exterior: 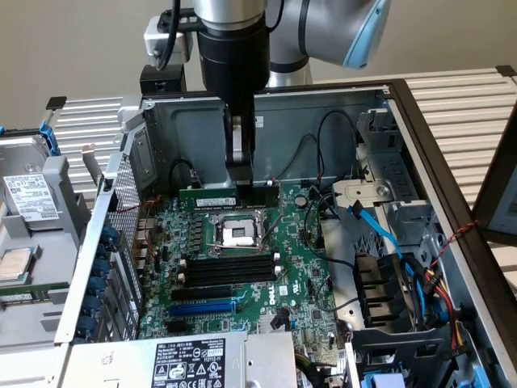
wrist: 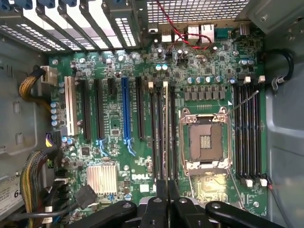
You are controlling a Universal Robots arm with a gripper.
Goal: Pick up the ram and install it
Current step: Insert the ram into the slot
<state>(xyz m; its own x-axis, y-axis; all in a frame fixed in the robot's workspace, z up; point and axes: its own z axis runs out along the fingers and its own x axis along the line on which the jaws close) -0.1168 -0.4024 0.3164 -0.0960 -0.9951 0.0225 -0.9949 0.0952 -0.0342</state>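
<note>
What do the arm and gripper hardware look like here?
The arm has silver-grey tubes, a light blue joint cap, then a black cylindrical wrist section. A grey bracket with a black block sits beside the wrist; a black cable loops past it. The gripper is black with a silver-grey strip in the exterior view, black links with round pivot pins in the wrist view.

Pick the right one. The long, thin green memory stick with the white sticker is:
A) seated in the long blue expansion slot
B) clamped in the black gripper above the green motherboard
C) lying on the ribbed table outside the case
B: in the exterior view the long green memory stick hangs level from the black gripper, above the green motherboard and clear of the long blue expansion slot.
</note>
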